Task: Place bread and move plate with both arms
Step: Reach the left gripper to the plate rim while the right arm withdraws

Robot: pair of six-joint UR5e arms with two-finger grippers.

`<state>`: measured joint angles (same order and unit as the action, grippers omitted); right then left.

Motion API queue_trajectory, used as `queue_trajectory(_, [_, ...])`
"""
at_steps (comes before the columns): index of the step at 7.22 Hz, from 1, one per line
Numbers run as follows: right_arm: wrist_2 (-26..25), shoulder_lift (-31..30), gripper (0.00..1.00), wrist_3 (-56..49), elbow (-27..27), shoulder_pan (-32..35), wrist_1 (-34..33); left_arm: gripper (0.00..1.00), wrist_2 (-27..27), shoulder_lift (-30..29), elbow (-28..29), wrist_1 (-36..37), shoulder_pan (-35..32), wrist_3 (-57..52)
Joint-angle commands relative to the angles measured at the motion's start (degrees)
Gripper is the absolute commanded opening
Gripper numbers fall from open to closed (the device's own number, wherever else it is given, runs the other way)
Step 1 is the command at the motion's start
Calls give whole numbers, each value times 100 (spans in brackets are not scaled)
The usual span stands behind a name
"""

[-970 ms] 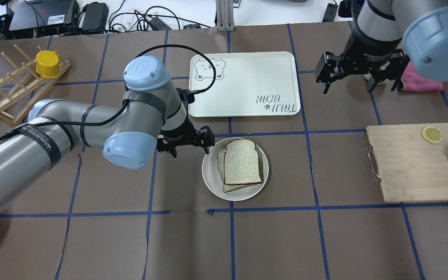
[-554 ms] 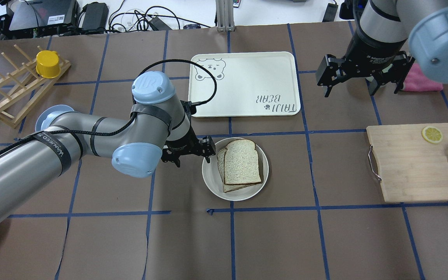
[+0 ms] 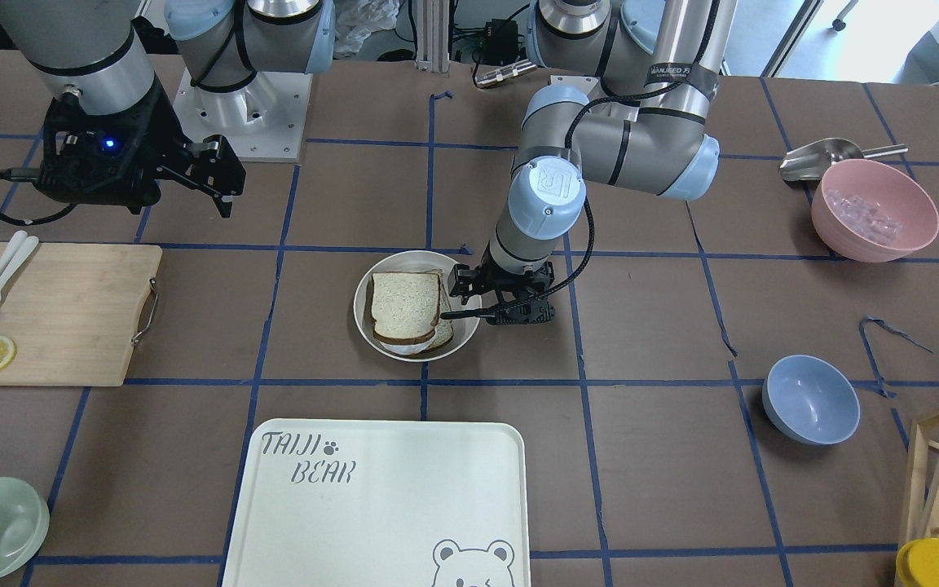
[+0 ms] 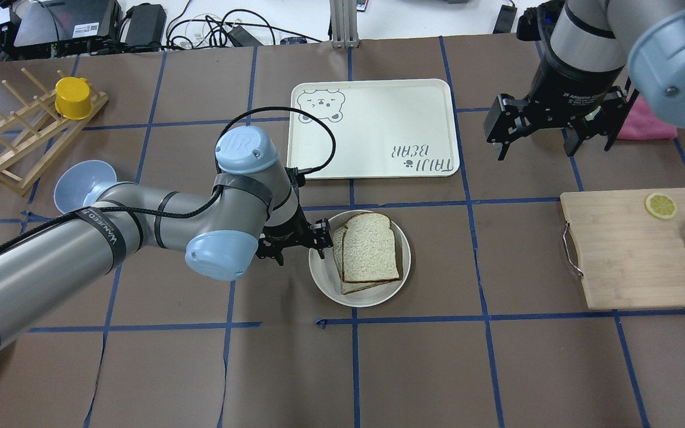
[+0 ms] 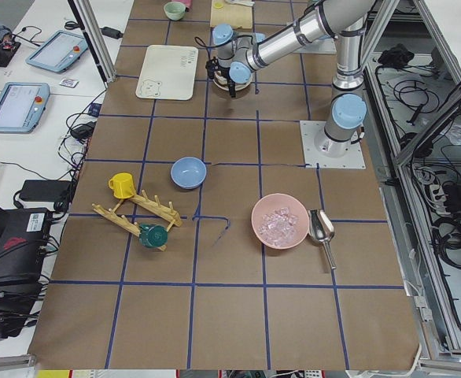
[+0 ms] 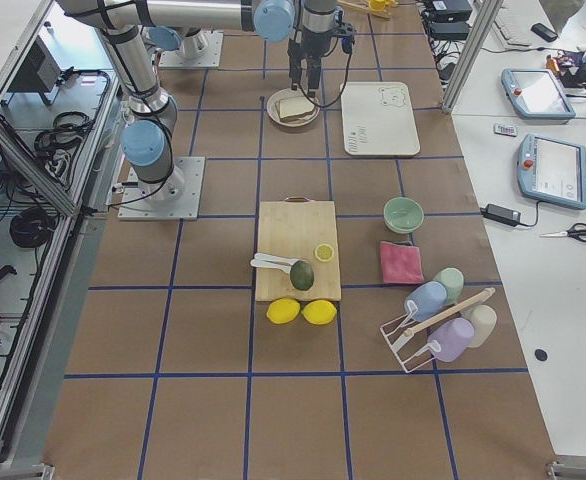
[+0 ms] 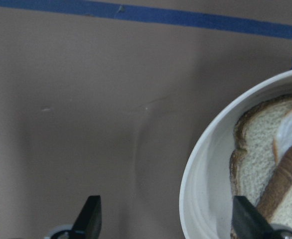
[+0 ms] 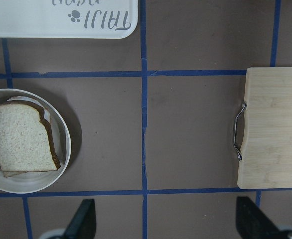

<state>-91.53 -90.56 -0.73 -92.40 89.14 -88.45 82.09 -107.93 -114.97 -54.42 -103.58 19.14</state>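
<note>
The cream-white plate (image 4: 319,270) lies mid-table with two stacked slices on it. The dark-crusted bread (image 4: 370,248) is on top, and a paler slice sticks out beneath. My left gripper (image 4: 298,242) is open and low at the plate's left rim. In the left wrist view (image 7: 168,219) one fingertip is outside the plate (image 7: 196,164) and the other is over its inside, beside the bread (image 7: 255,149). My right gripper (image 4: 550,142) is open and empty, high over the far right. Its wrist view (image 8: 168,224) shows the plate (image 8: 66,144) and the bread (image 8: 21,142) at the left.
The bear-print tray (image 4: 372,128) lies just beyond the plate. A wooden cutting board (image 4: 634,249) with a lemon slice, white cutlery and an avocado is at the right. A blue bowl (image 4: 84,181) and a wooden rack (image 4: 21,137) with a yellow cup stand at the left.
My left arm has swung nearer and lowered, so the open gripper now sits at the plate's left rim. The blue bowl has come into view behind it. The right gripper shifted slightly.
</note>
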Motion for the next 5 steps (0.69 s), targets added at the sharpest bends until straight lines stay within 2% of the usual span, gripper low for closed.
queue_trajectory(1, [21,-6,100,-6,20,7,21,78,-79,-149,-8,150,-14,28])
queue_trajectory(3, [-14,-6,100,-6,20,-2,30,38,-438,-211,10,230,-14,124])
queue_trajectory(4, [21,-14,100,-6,20,7,30,12,-526,-211,10,230,-14,125])
queue_trajectory(5, [30,-15,100,-6,29,7,13,0,-553,-203,18,239,-5,99])
